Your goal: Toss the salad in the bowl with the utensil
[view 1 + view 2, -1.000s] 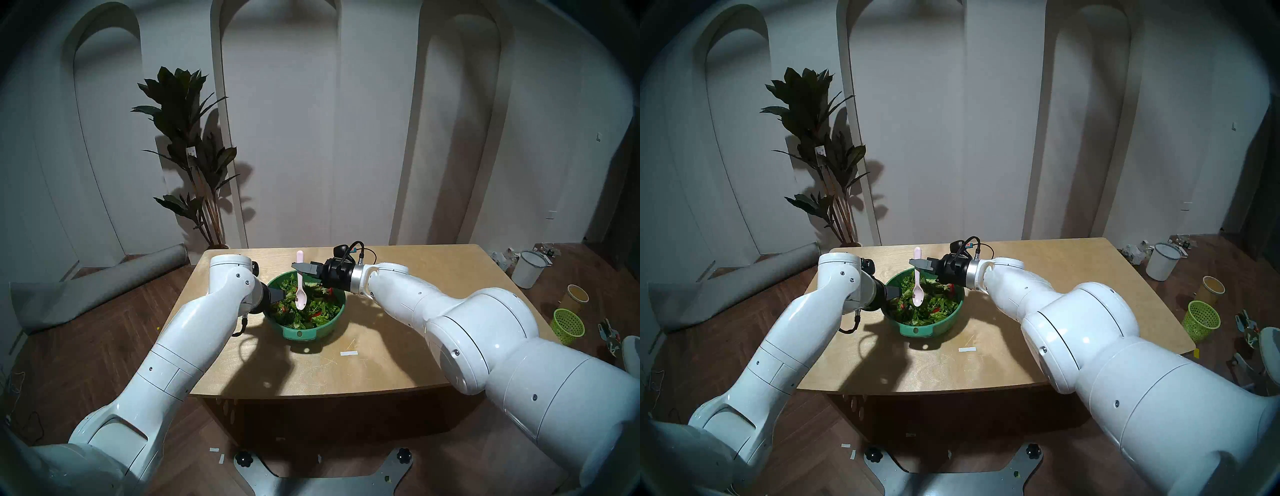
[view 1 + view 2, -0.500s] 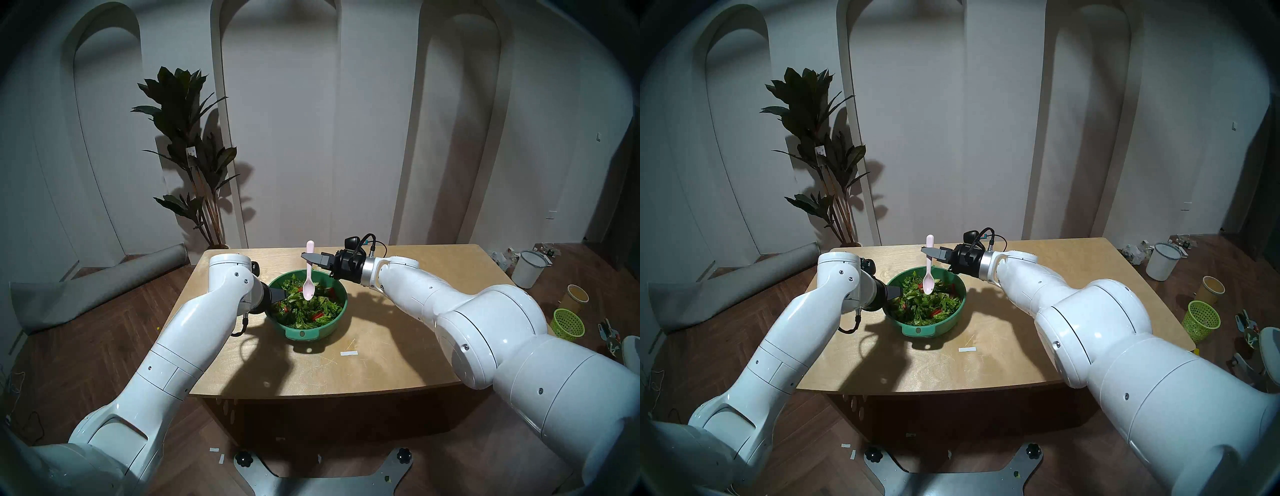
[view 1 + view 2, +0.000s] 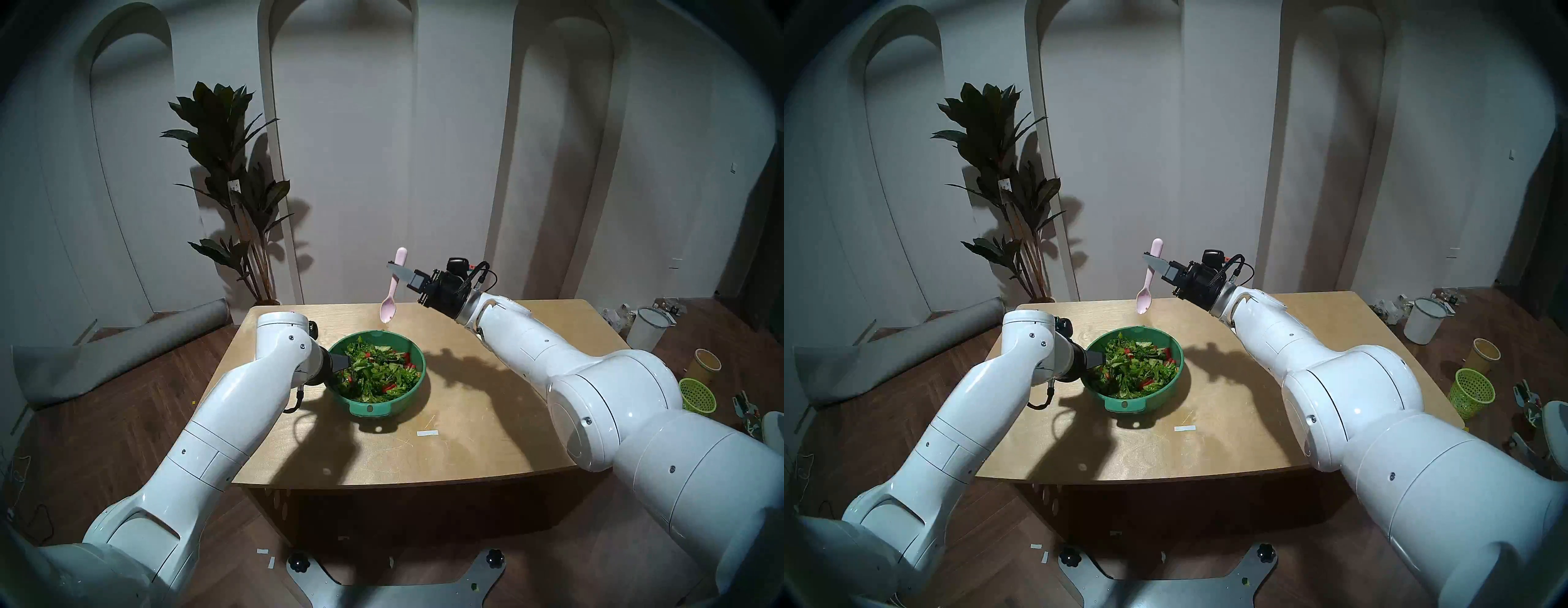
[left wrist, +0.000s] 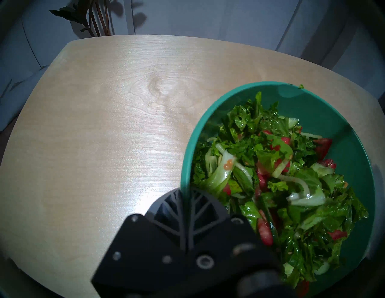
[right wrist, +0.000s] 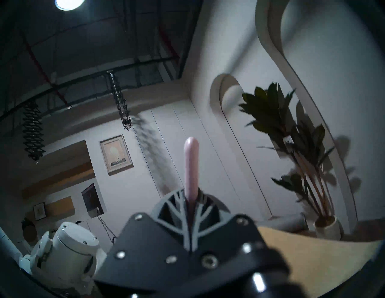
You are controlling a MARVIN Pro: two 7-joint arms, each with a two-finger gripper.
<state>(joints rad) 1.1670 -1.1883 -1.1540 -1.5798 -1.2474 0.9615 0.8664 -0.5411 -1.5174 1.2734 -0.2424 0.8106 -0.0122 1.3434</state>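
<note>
The teal-green bowl [image 3: 401, 401] of salad [image 3: 375, 375] stands mid-table, its tab handle facing me. My left gripper [image 3: 344, 363] is shut on the bowl's left rim; in the left wrist view the rim [image 4: 208, 116] runs between the fingers of the left gripper [image 4: 185, 194], next to the salad [image 4: 270, 176]. My right gripper [image 3: 396, 269] is shut on the handle of the pink spoon [image 3: 391, 297], which hangs scoop down, well above and behind the bowl. In the right wrist view the spoon handle [image 5: 191, 166] sticks up from the right gripper [image 5: 190, 199]; the scoop is hidden.
A strip of white tape [image 3: 427, 433] lies on the wooden table [image 3: 466, 446] in front of the bowl. Behind the table stands a potted plant [image 3: 237, 191], and a rolled mat [image 3: 119, 348] lies on the floor at left. A white bucket [image 3: 649, 329] and a lime-green basket [image 3: 696, 395] sit on the floor at right.
My right gripper has lifted the spoon out of the salad, up and toward the back right. The left gripper and the bowl have stayed put.
</note>
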